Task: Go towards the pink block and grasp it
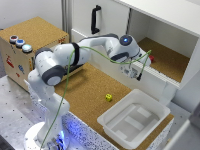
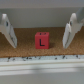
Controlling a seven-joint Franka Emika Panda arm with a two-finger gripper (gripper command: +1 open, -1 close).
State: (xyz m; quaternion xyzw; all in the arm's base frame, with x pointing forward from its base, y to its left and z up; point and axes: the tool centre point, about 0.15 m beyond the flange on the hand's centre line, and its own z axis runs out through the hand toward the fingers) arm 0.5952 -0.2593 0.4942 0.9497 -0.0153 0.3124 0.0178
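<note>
The pink block [image 2: 42,41] is a tiny red-pink cube with a dark mark on the face towards the wrist camera. It sits on the cork floor just behind a white ledge. In the exterior view it [image 1: 151,58] is a small red spot inside the open white cabinet compartment. My gripper [image 2: 38,46] is open, with one finger [image 2: 7,30] on each side of the block and apart from it. In the exterior view the gripper [image 1: 139,75] hangs at the compartment's front ledge, on the exterior view's left of the block and nearer the camera.
A small yellow cube [image 1: 108,97] lies on the cork table top. A white plastic tub [image 1: 134,117] stands at the exterior view's lower right. A cork-topped box with buttons [image 1: 30,45] stands at the left. The white cabinet [image 1: 165,30] has a black handle [image 1: 95,20].
</note>
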